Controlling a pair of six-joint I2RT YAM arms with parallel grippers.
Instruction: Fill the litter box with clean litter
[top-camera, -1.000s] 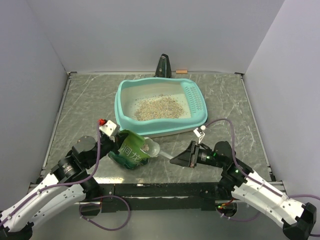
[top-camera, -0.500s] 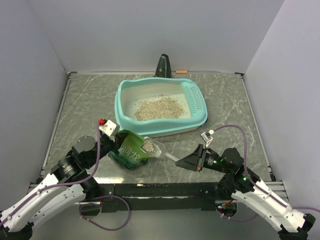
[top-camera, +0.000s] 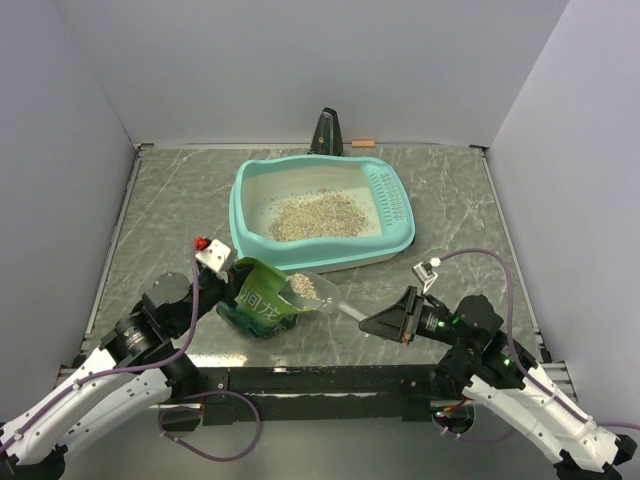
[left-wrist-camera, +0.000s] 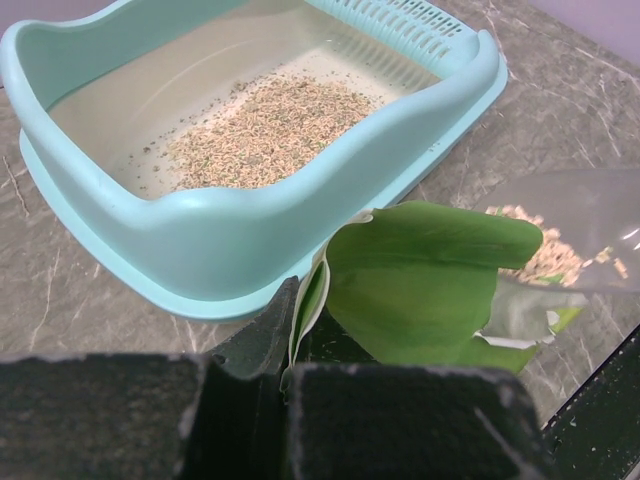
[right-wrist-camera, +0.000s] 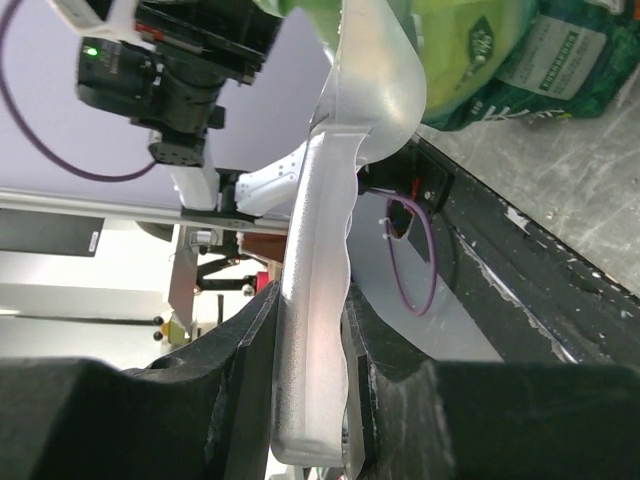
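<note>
Right fingers (right-wrist-camera: 238, 385) clamp the loaded scoop (top-camera: 316, 294), left fingers (left-wrist-camera: 400, 420) pinch the bag (left-wrist-camera: 420, 280); tilting before the litter box (top-camera: 236, 215) would spill litter (top-camera: 303, 286).

Near edge of grey marbled desk (top-camera: 170, 210): green printed bag (top-camera: 255, 305), top open and folded over, with clear plastic scoop (top-camera: 312, 292) just right of its mouth, handle pointing right. Far edge: dark upright wedge-shaped object (top-camera: 326, 132), small tan stick (top-camera: 363, 143) just beside it.
</note>
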